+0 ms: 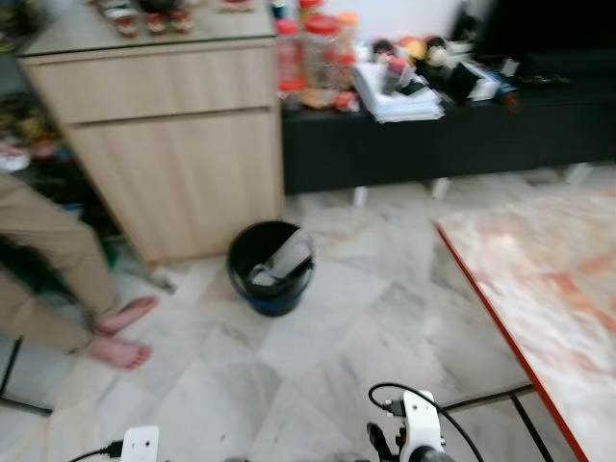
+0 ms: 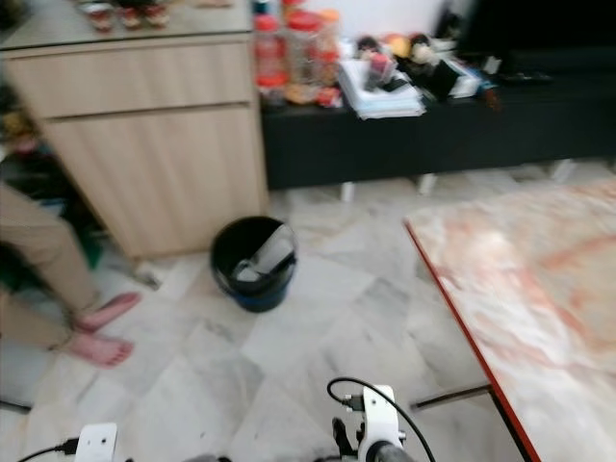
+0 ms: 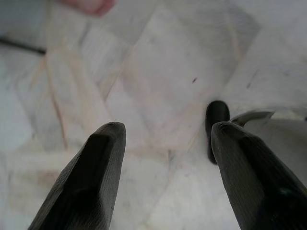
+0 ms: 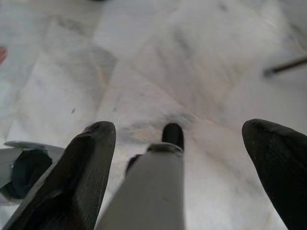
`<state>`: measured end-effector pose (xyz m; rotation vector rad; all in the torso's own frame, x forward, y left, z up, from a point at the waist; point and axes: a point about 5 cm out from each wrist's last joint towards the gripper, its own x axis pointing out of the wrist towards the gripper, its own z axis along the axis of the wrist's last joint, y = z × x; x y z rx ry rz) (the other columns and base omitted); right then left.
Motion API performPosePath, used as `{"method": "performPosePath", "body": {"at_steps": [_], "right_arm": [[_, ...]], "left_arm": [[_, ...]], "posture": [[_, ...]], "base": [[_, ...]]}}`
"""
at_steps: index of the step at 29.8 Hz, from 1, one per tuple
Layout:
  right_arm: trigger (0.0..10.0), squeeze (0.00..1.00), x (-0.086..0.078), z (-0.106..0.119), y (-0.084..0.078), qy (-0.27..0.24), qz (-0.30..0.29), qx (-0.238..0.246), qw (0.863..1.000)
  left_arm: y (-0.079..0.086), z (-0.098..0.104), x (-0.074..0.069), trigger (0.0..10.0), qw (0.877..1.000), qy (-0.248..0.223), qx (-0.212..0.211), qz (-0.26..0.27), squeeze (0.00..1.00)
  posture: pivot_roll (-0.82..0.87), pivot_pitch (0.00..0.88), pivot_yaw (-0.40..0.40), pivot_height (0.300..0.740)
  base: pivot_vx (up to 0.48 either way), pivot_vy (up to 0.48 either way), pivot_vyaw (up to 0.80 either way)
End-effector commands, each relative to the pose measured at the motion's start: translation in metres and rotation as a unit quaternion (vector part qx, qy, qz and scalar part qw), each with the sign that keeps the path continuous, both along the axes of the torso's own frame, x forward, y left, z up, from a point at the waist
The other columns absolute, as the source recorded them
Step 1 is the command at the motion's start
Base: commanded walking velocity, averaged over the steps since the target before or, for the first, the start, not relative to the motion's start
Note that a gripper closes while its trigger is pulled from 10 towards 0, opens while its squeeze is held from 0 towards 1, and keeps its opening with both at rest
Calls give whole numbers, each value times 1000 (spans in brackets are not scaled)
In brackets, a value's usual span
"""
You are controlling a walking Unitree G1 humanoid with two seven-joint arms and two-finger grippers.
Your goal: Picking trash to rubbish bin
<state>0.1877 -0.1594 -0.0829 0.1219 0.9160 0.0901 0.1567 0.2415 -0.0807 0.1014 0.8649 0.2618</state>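
Beside the wooden cabinet (image 1: 164, 144) stands the bin (image 1: 271, 267); both claws gape apart, empty.

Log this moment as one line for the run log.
stage: facing bin | black round rubbish bin: on marble floor beside light wooden cabinet, holds trash | left claw: open, empty | right claw: open, empty

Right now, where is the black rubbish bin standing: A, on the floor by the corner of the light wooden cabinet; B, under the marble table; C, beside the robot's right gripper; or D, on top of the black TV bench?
A: the rubbish bin stands on the marble floor beside the wooden cabinet.
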Motion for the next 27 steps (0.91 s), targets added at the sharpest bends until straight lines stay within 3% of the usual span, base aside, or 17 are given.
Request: {"method": "performPosePath", "body": {"at_steps": [1,24,27], "right_arm": [[10000,0,-4,-2,1,9,-3,2,1000],[10000,0,-4,-2,-1,10,-7,-1,1000],[10000,0,-3,-2,-1,7,-14,0,1000]], "left_arm": [[3,-2,-5,10000,1000,9,1,9,0],[4,-2,-5,10000,1000,16,12,17,0],[5,-1,-5,10000,1000,17,16,14,0]], "posture": [[126,163,-22,740],[125,156,-20,740],[122,157,-18,740]], "base": [[0,0,-775],[0,0,-775],[0,347,-775]]}}
